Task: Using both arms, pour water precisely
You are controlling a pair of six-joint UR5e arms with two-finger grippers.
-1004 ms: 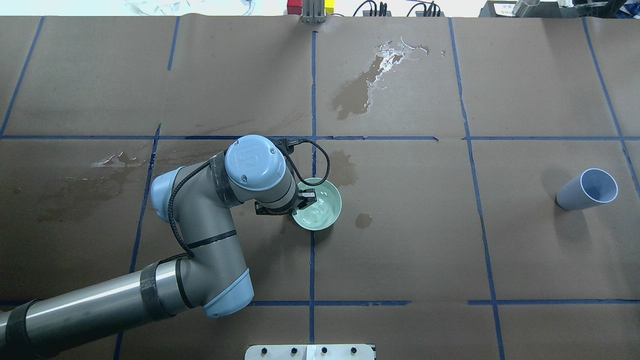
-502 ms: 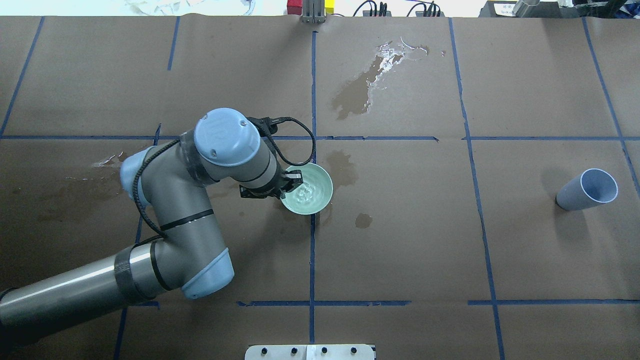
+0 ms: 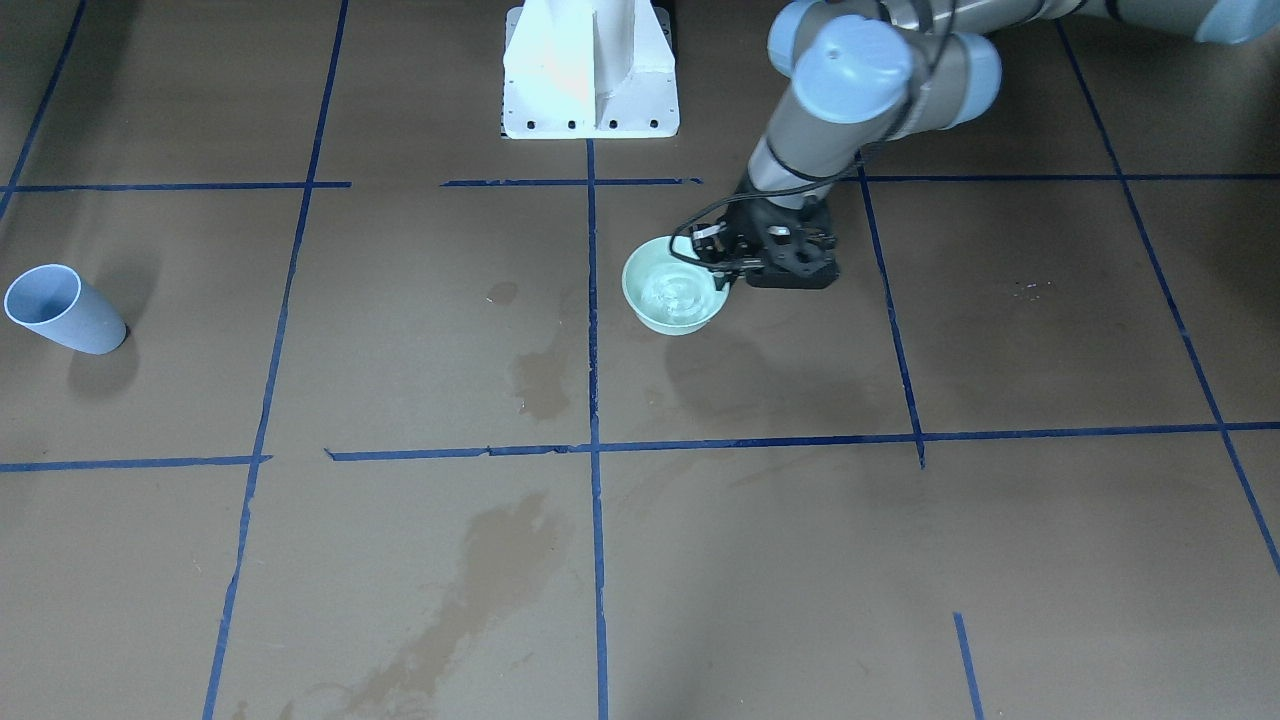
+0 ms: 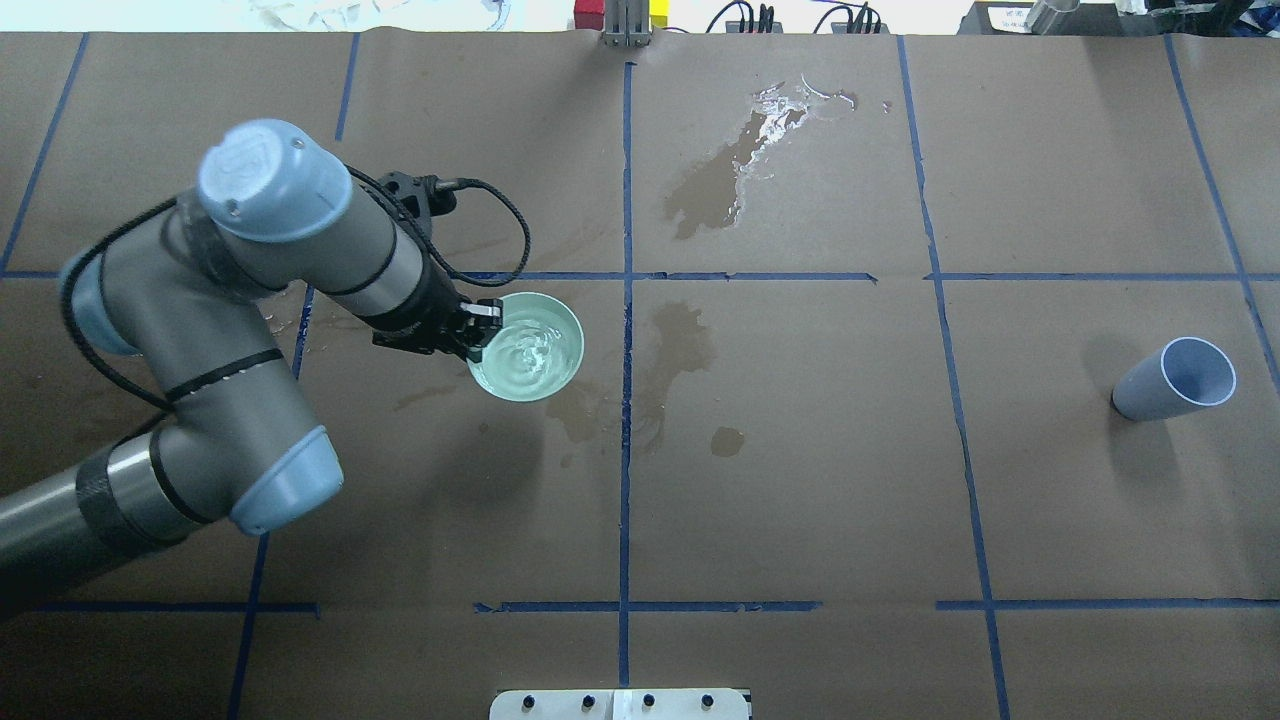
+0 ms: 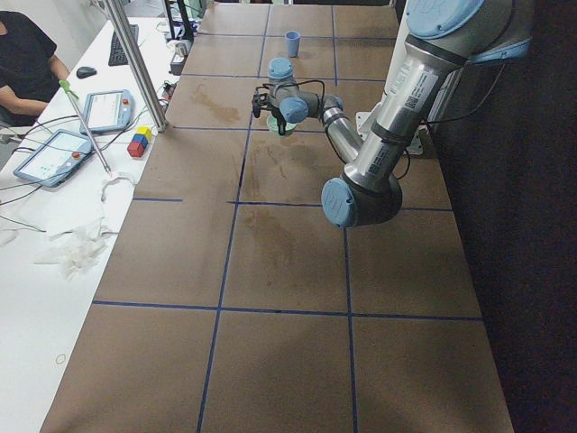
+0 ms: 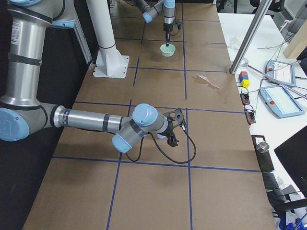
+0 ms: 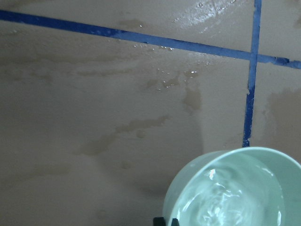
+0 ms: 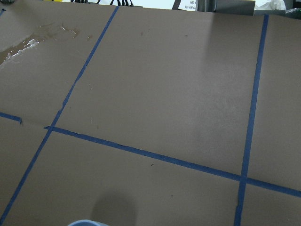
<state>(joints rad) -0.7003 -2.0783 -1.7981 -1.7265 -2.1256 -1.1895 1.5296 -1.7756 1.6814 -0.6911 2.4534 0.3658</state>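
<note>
My left gripper [image 4: 482, 335] [image 3: 722, 262] is shut on the near-left rim of a pale green bowl [image 4: 540, 375] [image 3: 650, 305] and holds it well above the brown paper. The water [image 4: 530, 348] [image 7: 221, 207] ripples inside the bowl. In the left wrist view, the bowl [image 7: 273, 162] fills the lower right, with the fingertips [image 7: 165, 220] just showing at its rim. A light blue cup [image 4: 1175, 380] [image 3: 60, 308] stands far off on the right side. My right gripper [image 6: 172, 128] shows only in the exterior right view, high over the table; it is open.
Wet patches darken the paper at the far middle [image 4: 715, 185] and just right of the bowl [image 4: 680, 345]. The white pedestal [image 3: 590, 70] stands at the robot's side. A person [image 5: 27, 63], tablets and coloured blocks [image 5: 139, 142] are beyond the table's far edge.
The left arm has carried the bowl to the left and away from the robot. A wet mark shows where the bowl was. The cup has not moved.
</note>
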